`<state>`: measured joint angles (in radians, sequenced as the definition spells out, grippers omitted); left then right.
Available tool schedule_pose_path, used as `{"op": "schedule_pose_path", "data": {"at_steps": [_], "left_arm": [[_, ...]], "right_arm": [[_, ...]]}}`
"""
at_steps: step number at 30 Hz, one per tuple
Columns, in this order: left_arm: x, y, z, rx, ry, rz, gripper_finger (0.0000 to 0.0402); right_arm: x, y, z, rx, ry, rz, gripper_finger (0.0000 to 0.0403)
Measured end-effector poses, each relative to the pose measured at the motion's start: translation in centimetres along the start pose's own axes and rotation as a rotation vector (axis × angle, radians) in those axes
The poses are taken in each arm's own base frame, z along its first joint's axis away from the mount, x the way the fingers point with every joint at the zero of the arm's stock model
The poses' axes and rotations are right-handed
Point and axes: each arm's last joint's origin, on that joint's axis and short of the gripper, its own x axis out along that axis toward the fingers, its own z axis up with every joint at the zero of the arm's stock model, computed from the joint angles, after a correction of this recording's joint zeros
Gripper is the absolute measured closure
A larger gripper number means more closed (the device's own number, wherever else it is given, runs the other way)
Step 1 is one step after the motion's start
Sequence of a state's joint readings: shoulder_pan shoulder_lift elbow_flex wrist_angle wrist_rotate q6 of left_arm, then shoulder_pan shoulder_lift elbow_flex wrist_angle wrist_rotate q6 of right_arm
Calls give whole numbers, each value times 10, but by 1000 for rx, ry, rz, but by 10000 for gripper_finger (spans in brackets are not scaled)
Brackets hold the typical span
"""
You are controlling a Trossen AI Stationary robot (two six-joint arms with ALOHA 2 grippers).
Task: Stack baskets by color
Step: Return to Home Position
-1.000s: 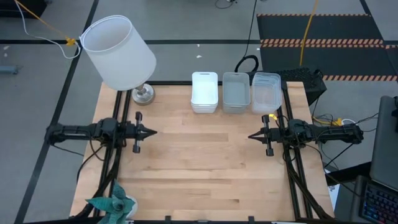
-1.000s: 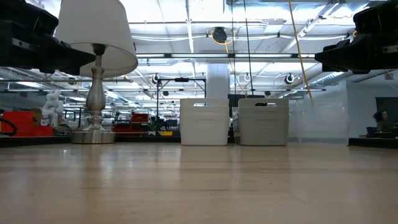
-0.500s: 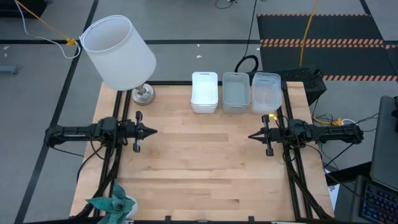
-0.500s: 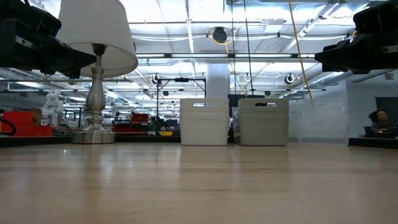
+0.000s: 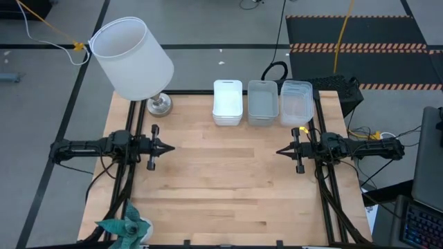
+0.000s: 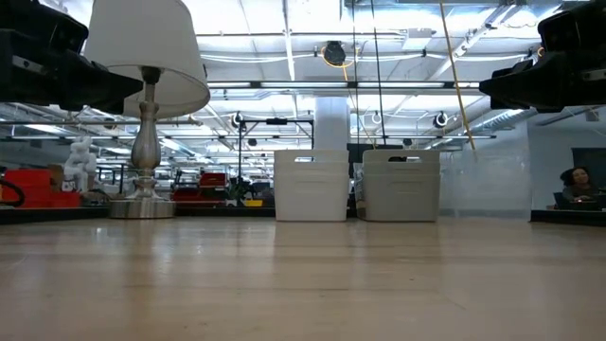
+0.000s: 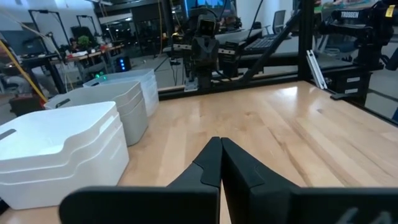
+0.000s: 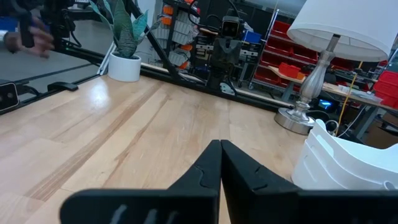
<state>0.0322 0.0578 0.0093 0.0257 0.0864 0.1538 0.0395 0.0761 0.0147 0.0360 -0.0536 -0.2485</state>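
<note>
Three stacks of baskets stand in a row along the far edge of the wooden table [image 5: 221,187], sorted by color: the white baskets [image 5: 228,102] toward the lamp side, the grey baskets [image 5: 262,102] in the middle, and the clear baskets [image 5: 296,102] nearest the table's right corner. The stacks sit just beside one another. From table height, the white and grey stacks read as solid blocks, while the clear one shows only faintly against the room behind.

Both arms lie low and level at opposite sides of the table, pointing inward at each other and well apart from the baskets. The left gripper [image 5: 168,146] has its fingers pressed together on nothing, as the left wrist view shows, and the right gripper [image 5: 280,151] is likewise clenched and empty.

A lamp [image 5: 131,59] with a large white shade stands at the far left corner, its shade leaning out past the table edge. A potted plant [image 5: 124,227] sits at the near left corner.
</note>
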Motion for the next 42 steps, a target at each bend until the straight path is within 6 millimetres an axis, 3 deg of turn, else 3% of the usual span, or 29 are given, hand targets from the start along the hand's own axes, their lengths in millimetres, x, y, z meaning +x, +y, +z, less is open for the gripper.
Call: {"op": "schedule_pose_path", "data": {"at_steps": [11, 42], "left_arm": [[0, 0, 0, -1, 0, 1, 370], [0, 0, 0, -1, -2, 2, 369]], "right_arm": [[0, 0, 0, 0, -1, 1, 403], [0, 0, 0, 0, -1, 0, 403]]}}
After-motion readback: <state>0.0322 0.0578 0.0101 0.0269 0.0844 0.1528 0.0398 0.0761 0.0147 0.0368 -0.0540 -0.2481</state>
